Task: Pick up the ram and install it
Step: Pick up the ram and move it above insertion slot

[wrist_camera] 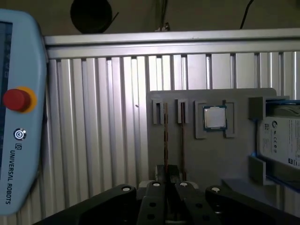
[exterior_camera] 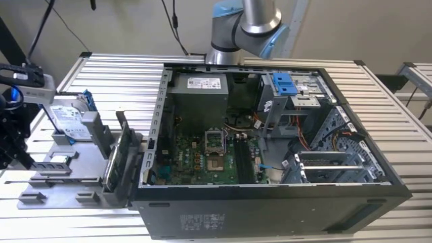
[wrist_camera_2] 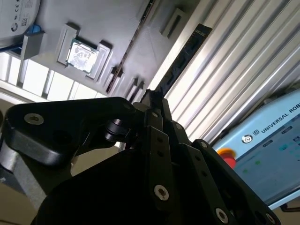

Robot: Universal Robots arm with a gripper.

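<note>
The silver-and-blue arm [exterior_camera: 246, 23] reaches to the exterior view's left edge, where its black wrist [exterior_camera: 12, 116] points the gripper [wrist_camera: 168, 169] straight down, both fingers [wrist_camera: 160, 172] drawn narrowly together, pinching the thin edge of the ram [wrist_camera: 165, 136].

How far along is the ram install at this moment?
Done: the ram is grasped and lifted out of its tray holder; the motherboard slots in the open case look unfilled. In hand: the gripper is above the tray, closed on the end of the ram, which is clear of its tray holder. Left: carrying it to the case and the whole install.
</note>
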